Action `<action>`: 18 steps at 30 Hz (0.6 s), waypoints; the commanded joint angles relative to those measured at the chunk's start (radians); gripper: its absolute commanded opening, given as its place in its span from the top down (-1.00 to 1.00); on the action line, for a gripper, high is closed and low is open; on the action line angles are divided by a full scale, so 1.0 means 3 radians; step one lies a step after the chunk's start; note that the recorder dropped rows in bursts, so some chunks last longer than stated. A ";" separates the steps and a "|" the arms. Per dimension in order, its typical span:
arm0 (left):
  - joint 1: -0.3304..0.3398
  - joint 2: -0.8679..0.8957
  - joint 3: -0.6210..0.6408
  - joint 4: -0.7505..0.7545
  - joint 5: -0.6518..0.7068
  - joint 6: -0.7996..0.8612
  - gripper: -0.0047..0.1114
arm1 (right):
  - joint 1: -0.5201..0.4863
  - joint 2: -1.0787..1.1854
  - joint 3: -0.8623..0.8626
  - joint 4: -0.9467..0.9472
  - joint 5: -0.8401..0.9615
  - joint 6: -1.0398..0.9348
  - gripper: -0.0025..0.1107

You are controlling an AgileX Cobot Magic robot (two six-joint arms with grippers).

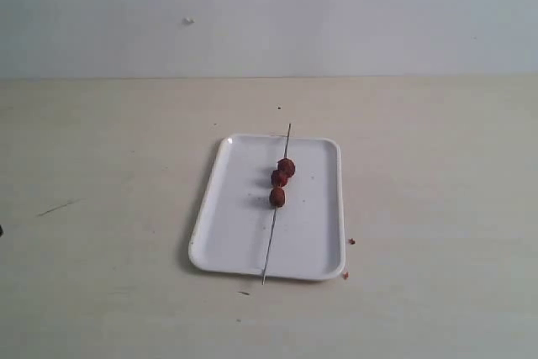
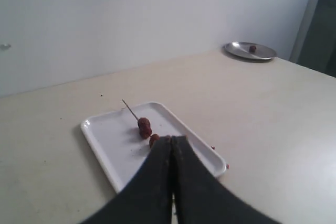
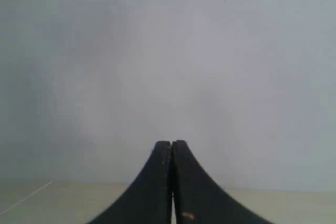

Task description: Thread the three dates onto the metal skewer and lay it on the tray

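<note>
Three wrinkled red-brown dates [image 1: 280,179] sit threaded on the thin grey metal skewer [image 1: 271,237], which lies across the flat white plastic tray [image 1: 227,233] at frame centre. The black left gripper [image 2: 171,139] and right gripper [image 3: 171,144] are closed, empty. The skewer's ends overhang the rim, so a low sweep could snag it and roll it off

Dates [image 1: 279,179] on skewer [image 1: 273,224] across tray [image 1: 223,233]
</note>
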 commanded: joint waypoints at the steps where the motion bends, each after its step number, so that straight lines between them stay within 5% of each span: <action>1: -0.0006 -0.0020 0.0003 -0.0017 0.0202 -0.0010 0.92 | 0.0004 -0.0018 0.0024 0.0012 0.0126 0.0137 0.96; 11: -0.0006 -0.0020 0.0003 -0.0017 0.0304 -0.0001 0.92 | 0.0004 -0.0019 0.0031 -0.0207 0.0098 0.0084 0.96; 13: -0.0006 -0.0020 0.0003 -0.0017 0.0304 -0.0001 0.92 | 0.0004 0.0005 0.0165 -0.0652 0.0120 0.0141 0.96; 18: -0.0006 -0.0020 0.0003 -0.0017 0.0304 0.0000 0.92 | -0.0369 -0.0019 0.0471 -0.1998 0.0172 0.1500 0.96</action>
